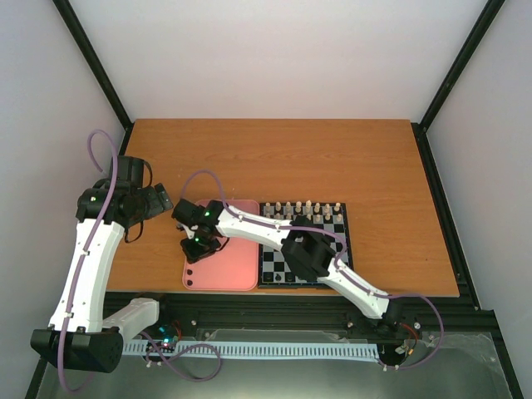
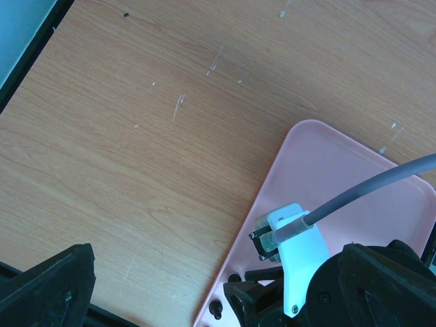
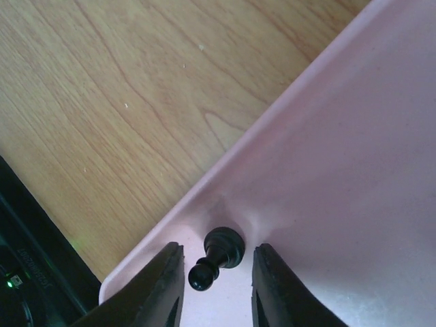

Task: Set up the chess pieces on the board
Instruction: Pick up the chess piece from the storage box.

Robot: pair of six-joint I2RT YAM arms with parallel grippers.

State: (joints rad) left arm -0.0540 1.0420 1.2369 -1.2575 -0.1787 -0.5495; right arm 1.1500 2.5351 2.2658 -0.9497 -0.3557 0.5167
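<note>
A black pawn (image 3: 223, 245) stands upright in the near-left corner of the pink tray (image 3: 354, 136). My right gripper (image 3: 218, 253) is down in that corner with one finger on each side of the pawn. The left finger (image 3: 167, 286) is almost at the pawn's head, and a gap shows at the right finger (image 3: 272, 286). From above, the right arm reaches across the board (image 1: 270, 251) to the tray (image 1: 229, 266). My left gripper (image 1: 158, 199) hovers open over bare table left of the tray. The left wrist view shows the pawn (image 2: 216, 310) by the tray's edge.
Cream-white pieces (image 1: 303, 209) line the board's far rows. The right arm's elbow (image 1: 309, 253) hangs over the board's middle and hides part of it. The right gripper's white camera mount (image 2: 300, 266) and grey cable sit just ahead of my left gripper.
</note>
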